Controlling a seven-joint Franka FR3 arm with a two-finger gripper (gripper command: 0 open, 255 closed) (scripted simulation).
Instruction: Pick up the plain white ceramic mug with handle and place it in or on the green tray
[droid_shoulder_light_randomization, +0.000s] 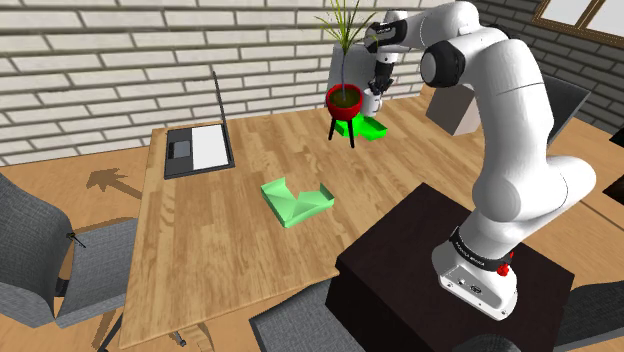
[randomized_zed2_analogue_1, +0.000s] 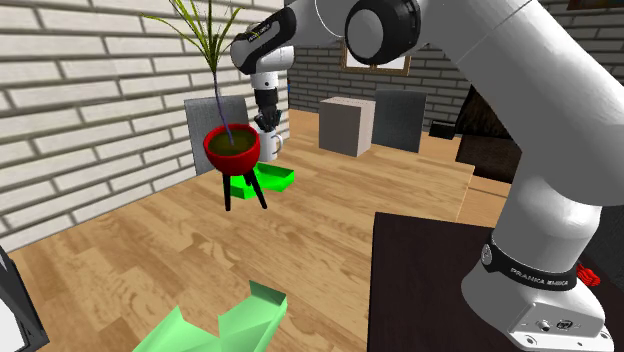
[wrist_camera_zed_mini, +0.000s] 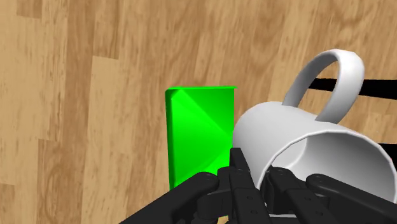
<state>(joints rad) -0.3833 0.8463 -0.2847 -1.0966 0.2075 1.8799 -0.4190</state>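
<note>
A plain white mug (wrist_camera_zed_mini: 305, 143) with a loop handle hangs tilted in my gripper (wrist_camera_zed_mini: 257, 178), whose black fingers are shut on its rim wall. Below it on the wooden table lies a bright green tray (wrist_camera_zed_mini: 198, 137). In the shoulder view the gripper (droid_shoulder_light_randomization: 378, 90) holds the mug (droid_shoulder_light_randomization: 372, 101) a little above the green tray (droid_shoulder_light_randomization: 366, 127) at the far end of the table. In the second exterior view the mug (randomized_zed2_analogue_1: 271, 147) hangs under the gripper (randomized_zed2_analogue_1: 267, 128), over the tray (randomized_zed2_analogue_1: 270, 178).
A red pot with a tall plant (droid_shoulder_light_randomization: 345, 98) on black legs stands right beside the tray and partly hides it. A second green angular tray (droid_shoulder_light_randomization: 296, 200) lies mid-table. A laptop (droid_shoulder_light_randomization: 198, 148) sits toward the shoulder view's left. Grey boxes (randomized_zed2_analogue_1: 348, 125) stand beyond.
</note>
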